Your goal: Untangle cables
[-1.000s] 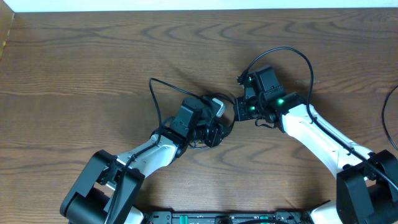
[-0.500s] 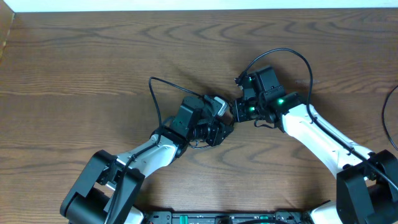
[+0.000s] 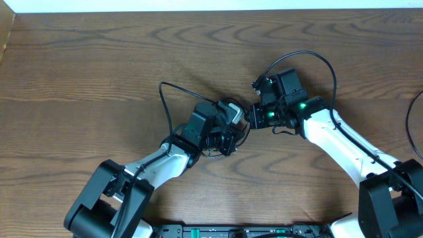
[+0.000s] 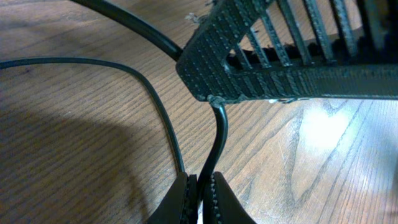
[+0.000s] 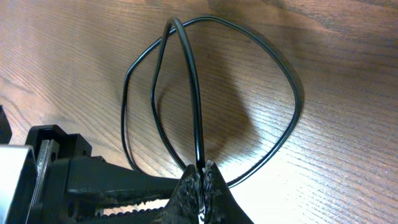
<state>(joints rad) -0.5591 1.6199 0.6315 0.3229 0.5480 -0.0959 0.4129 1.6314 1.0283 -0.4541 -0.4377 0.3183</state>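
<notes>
Left fingers: pinched shut on the black cable, with only the cord between the pads. Right fingers: likewise clamped on the black cable, no gap showing.

Note for you: the two grips meet tip to tip near the middle of the desk, with the right fingers just beside the left fingers.

In your left wrist view, a short run of cable rises from the left fingers to the tip of the right fingers. A second strand curves away to the left of the left fingers and lies flat on the wood.

In your right wrist view, the rest of the cable lies on the desk in several overlapping loops just beside the left fingers. The strands cross one another at the far end of the loops. You cannot tell from these views where the plug ends are.
</notes>
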